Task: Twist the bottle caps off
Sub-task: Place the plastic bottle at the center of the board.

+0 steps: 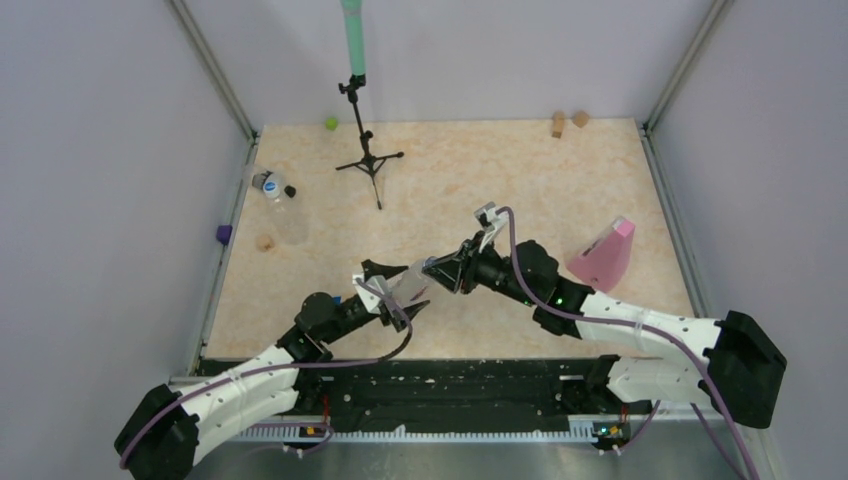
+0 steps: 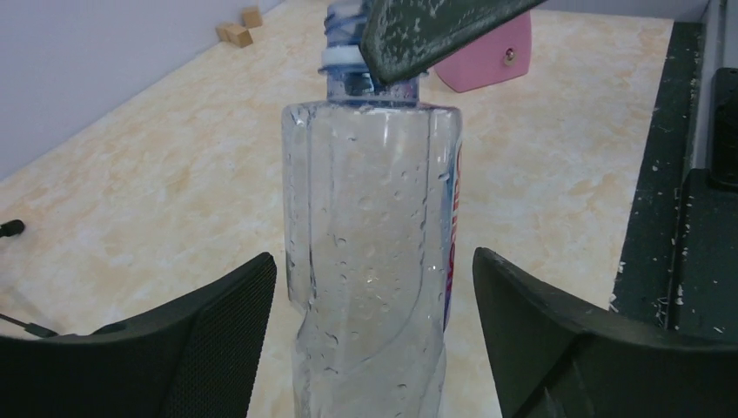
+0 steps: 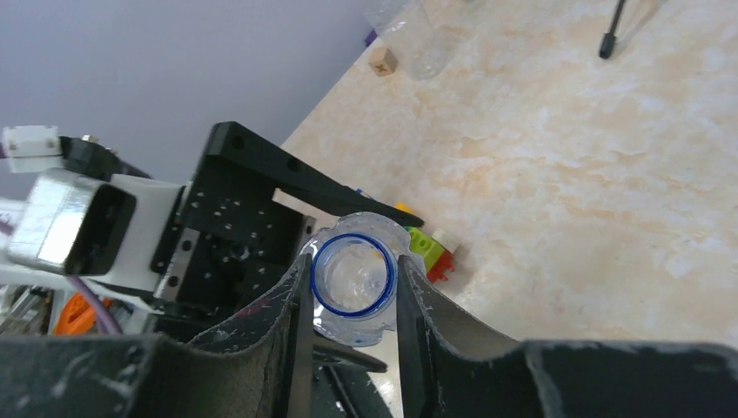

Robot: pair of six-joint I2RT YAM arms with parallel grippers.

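One bottle at a time: working here on the clear bottle (image 2: 370, 252), held above the table (image 1: 520, 180) near its front edge, between the two arms. Approaching it from opposite ends, so that the bottle can pass from the left gripper to the right.

Pinching the blue-rimmed top (image 3: 324, 261) with the right gripper (image 3: 352, 266), pressing in against both sides of the neck. Probably carrying the whole bottle from that one hold. Being unable to tell, looking down from the right wrist, whether the pale circle inside the blue ring is a translucent cap or an already open mouth. Seeing only a blue band above a white collar from the left wrist.

Straddling the body with the left gripper (image 2: 374, 261), fingers (image 2: 209, 331) spread wide and standing apart from the droplet-covered walls on either side, touching nothing. Opening to let go of the body, since the bottle is now held by its neck. Risking a swing or a slip while gripping at the neck alone.

Leaving a second bottle (image 1: 288, 215) standing by the table's left edge, well apart from both arms, presumably awaiting its turn.
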